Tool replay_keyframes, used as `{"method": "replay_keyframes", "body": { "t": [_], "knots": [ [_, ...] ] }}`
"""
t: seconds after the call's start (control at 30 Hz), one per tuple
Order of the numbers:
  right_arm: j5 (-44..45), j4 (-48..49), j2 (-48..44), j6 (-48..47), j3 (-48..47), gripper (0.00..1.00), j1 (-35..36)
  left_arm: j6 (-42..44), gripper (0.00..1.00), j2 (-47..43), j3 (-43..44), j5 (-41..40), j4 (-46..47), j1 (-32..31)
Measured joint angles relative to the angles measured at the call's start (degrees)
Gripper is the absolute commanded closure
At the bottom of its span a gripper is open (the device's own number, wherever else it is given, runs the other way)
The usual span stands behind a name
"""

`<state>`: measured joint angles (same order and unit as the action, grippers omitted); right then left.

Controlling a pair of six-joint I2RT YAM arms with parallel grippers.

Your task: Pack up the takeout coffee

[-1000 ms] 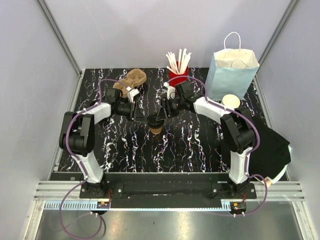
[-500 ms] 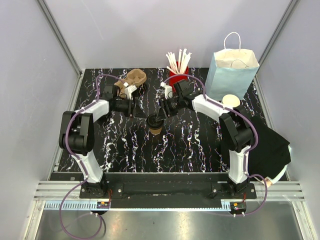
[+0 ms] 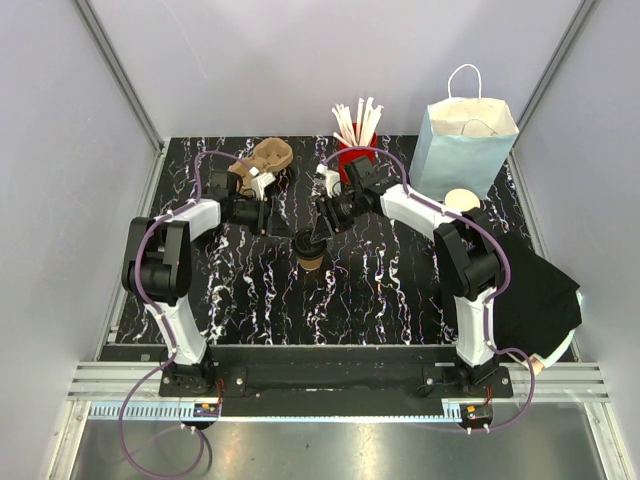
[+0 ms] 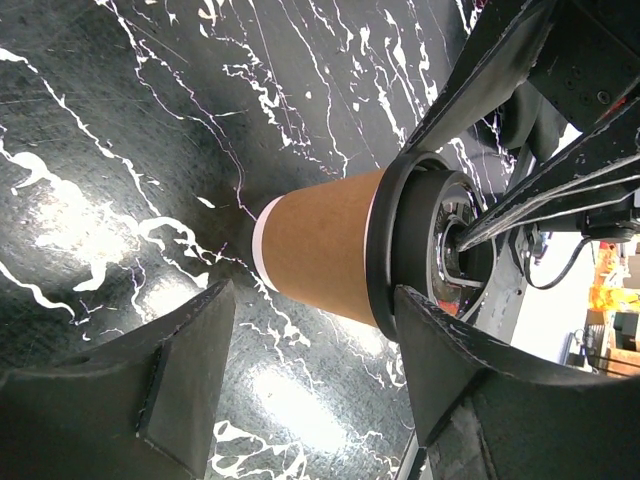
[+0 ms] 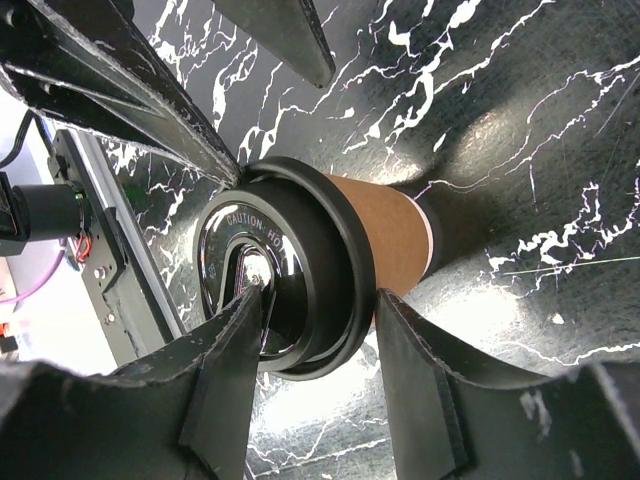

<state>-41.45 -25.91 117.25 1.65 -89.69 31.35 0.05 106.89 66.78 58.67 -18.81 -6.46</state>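
Center frame, the right end effector (image 3: pixel 314 236) pinches the lid (image 5: pixel 300 250) of the takeout coffee (image 3: pixel 312 260); left of it, the left end effector (image 3: pixel 266 215) hangs spread.

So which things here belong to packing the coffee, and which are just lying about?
Job: small tan-brown paper cup with black lid; pale blue paper bag with white handles.
Lying about: red cup of white sticks; brown molded-pulp drink carrier; black cloth at the right edge.
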Motion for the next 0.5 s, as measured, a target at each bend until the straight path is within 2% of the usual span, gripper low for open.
{"method": "replay_keyframes", "body": {
  "t": [0.1, 0.3, 0.5],
  "knots": [
    [-0.11, -0.63, 0.15, -0.66, -0.35, 0.47, 0.0, -0.04, 0.38, 0.22, 0.04, 0.26, -0.15, -0.11],
    [-0.09, -2.64, 0.7, -1.99, -1.49, 0.47, -0.07, 1.99, 0.58, 2.05, 3.74, -0.83, -5.44, -1.9],
    [-0.2, -4.68, 0.83, -3.45, -2.1, 0.47, -0.33, 3.26, 0.61, 4.13, 7.17, -0.17, -10.86, -2.95]
  ]
}}
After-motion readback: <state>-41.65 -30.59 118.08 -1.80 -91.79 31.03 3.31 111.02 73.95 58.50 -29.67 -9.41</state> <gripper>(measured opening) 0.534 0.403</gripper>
